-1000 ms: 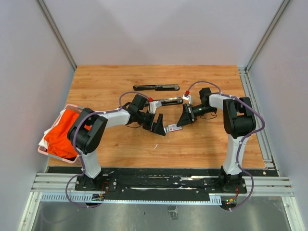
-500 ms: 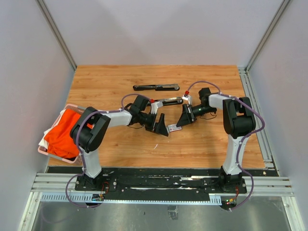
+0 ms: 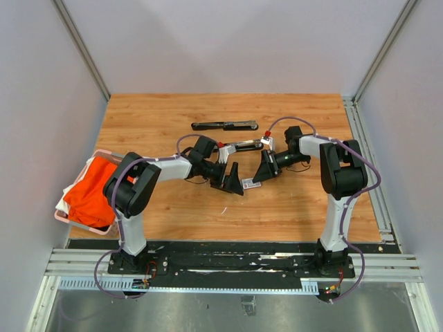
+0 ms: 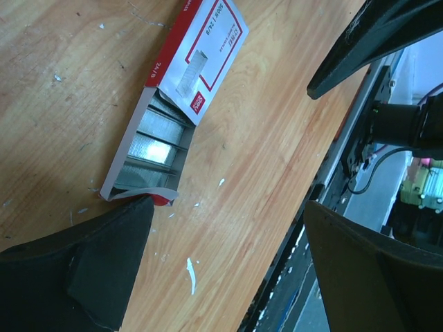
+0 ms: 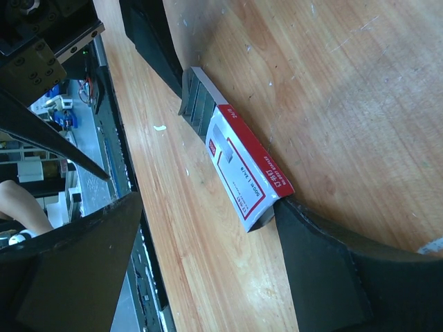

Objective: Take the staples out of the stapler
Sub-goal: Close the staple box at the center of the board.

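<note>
A long thin black-and-silver stapler (image 3: 225, 125) lies flat at the back of the table, and a similar bar (image 3: 242, 144) lies nearer, between the two wrists. A small white-and-red box (image 3: 251, 183) lies between the grippers; its open tray (image 4: 154, 149) holds rows of silvery strips. My left gripper (image 3: 232, 180) (image 4: 228, 214) is open, with one finger (image 4: 104, 263) at the box's open end. My right gripper (image 3: 266, 168) (image 5: 208, 204) is open too, one finger (image 5: 325, 263) against the box's (image 5: 242, 173) closed end. A tiny pale sliver (image 3: 223, 209) (image 4: 190, 266) lies on the wood; I cannot tell whether it is staples.
A pink basket (image 3: 62, 218) holding orange cloth sits at the table's left edge. Grey walls close in the back and sides, and an aluminium rail (image 3: 367, 166) runs along the right side. The arms' bases stand on a black plate (image 3: 228, 259) at the near edge.
My left gripper has shifted slightly right, up to the box's open end. The right arm and the box have not moved.
</note>
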Robot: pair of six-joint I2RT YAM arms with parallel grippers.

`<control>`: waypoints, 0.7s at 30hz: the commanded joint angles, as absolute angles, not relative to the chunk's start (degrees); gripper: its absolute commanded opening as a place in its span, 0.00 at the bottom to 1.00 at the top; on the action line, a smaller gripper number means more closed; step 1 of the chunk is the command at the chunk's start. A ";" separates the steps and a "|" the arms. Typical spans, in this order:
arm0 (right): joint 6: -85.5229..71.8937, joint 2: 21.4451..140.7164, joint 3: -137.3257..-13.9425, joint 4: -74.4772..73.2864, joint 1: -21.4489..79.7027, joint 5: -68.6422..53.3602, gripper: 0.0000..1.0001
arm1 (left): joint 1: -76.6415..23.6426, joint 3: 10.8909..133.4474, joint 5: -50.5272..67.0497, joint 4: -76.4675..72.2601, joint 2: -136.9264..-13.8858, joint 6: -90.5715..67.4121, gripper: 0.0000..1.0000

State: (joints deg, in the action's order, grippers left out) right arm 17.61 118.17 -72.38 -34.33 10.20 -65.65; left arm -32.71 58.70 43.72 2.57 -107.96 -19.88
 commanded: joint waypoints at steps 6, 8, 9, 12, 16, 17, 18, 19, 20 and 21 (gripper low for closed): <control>16.49 118.05 -72.36 -34.80 12.14 -52.00 0.81 | -32.19 58.62 29.69 6.93 -109.27 -12.89 0.98; 16.53 117.65 -72.50 -35.18 11.85 -49.55 0.81 | -32.02 58.34 28.25 7.18 -108.52 -12.68 0.98; 16.46 117.56 -72.56 -35.46 11.52 -49.01 0.81 | -32.00 58.17 27.80 7.21 -108.04 -12.58 0.98; 16.49 117.36 -73.26 -36.48 10.83 -49.06 0.81 | -31.94 57.84 26.72 6.80 -107.18 -12.26 0.98; 16.75 116.54 -73.88 -37.40 10.26 -49.21 0.81 | -31.92 58.18 26.27 6.99 -107.44 -12.04 0.98; 16.72 116.29 -73.78 -37.44 10.09 -49.62 0.81 | -31.93 58.18 26.28 6.88 -107.49 -12.09 0.98; 16.70 116.07 -73.77 -37.48 9.97 -49.87 0.81 | -31.91 58.11 26.28 6.61 -107.57 -12.12 0.98; 16.77 115.98 -73.84 -37.47 9.86 -49.92 0.81 | -31.90 58.10 26.20 6.33 -107.62 -12.17 0.98; 16.78 116.05 -73.91 -37.38 9.92 -49.97 0.81 | -31.90 58.14 26.12 5.99 -107.77 -12.26 0.98; 16.67 116.26 -73.99 -37.18 9.89 -50.07 0.81 | -31.95 58.30 26.29 5.65 -107.94 -12.36 0.98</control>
State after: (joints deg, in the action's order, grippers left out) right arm 15.31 115.81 -73.73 -36.51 10.70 -57.23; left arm -32.42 59.46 32.38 2.70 -106.13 -14.17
